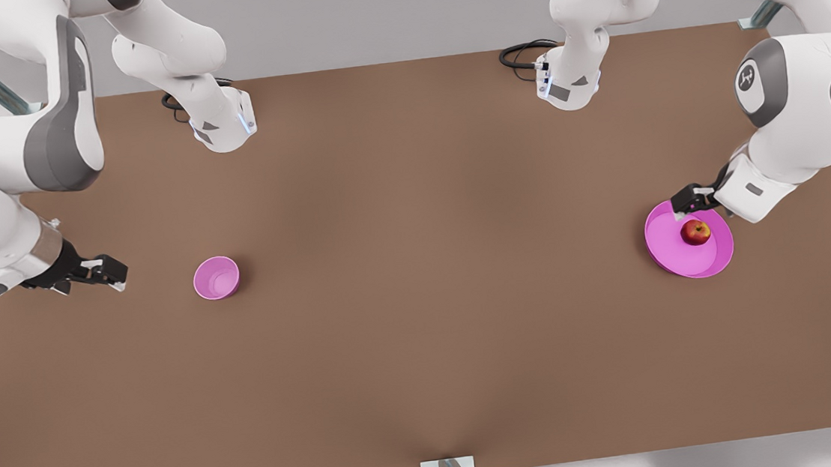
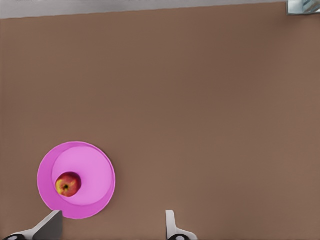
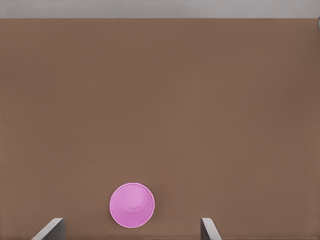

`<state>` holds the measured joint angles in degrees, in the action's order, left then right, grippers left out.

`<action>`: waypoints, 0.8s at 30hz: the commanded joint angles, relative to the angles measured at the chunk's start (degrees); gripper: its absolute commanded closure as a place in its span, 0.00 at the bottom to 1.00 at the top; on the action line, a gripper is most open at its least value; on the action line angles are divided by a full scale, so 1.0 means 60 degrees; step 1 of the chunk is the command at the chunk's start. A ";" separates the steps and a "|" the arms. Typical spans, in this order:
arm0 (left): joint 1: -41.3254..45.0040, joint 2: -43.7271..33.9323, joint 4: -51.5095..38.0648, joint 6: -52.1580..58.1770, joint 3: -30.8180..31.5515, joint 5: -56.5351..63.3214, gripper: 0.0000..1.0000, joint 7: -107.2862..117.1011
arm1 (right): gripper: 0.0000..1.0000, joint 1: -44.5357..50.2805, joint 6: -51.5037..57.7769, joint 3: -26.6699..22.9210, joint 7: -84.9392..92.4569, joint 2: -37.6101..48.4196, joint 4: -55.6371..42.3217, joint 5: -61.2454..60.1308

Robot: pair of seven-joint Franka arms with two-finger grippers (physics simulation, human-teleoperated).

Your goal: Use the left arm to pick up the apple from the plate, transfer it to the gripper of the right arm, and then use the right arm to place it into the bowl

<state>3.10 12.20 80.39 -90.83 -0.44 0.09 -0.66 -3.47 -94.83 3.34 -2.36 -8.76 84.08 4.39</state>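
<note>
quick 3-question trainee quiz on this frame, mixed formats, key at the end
1. True or false: the apple lies in the bowl.
2. Which pincer is over the plate's rim: A) left pincer B) right pincer?
3. Fill in: both pincers' fingers are ____.

Key: 1 false, it lies on the plate. 2 A; the right pincer waits beside the bowl, at the front view's left. 3 open, nothing held.

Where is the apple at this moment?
The apple lies on the pink plate at the front view's right side of the table, just below the left tool, far from the bowl.
</note>
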 commanded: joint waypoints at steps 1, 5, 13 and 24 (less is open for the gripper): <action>-0.0019 0.0061 -0.0009 -0.0184 0.0000 0.0044 0.00 -0.0242 | 0.00 -0.0008 0.0073 0.0000 -0.0046 -0.0005 -0.0010 -0.0146; -0.1601 0.1102 0.1176 -0.2218 -0.0044 -0.0440 0.00 -0.0461 | 0.00 -0.0052 0.0147 -0.0029 -0.0031 0.0025 0.0063 -0.0688; -0.3065 0.0502 0.5908 -0.7229 -0.0118 -0.0483 0.00 -0.4080 | 0.00 -0.0052 0.0161 -0.0059 -0.0016 -0.0049 0.0063 -0.0659; -0.3945 0.1014 0.7066 -0.8679 -0.0118 -0.0674 0.00 -0.5897 | 0.00 -0.0169 0.0161 -0.0103 0.0101 -0.0151 0.0063 -0.0674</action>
<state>-20.59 17.92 122.78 -138.13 -1.14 -3.92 -19.29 -4.57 -93.92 2.72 -2.26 -9.73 84.49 0.42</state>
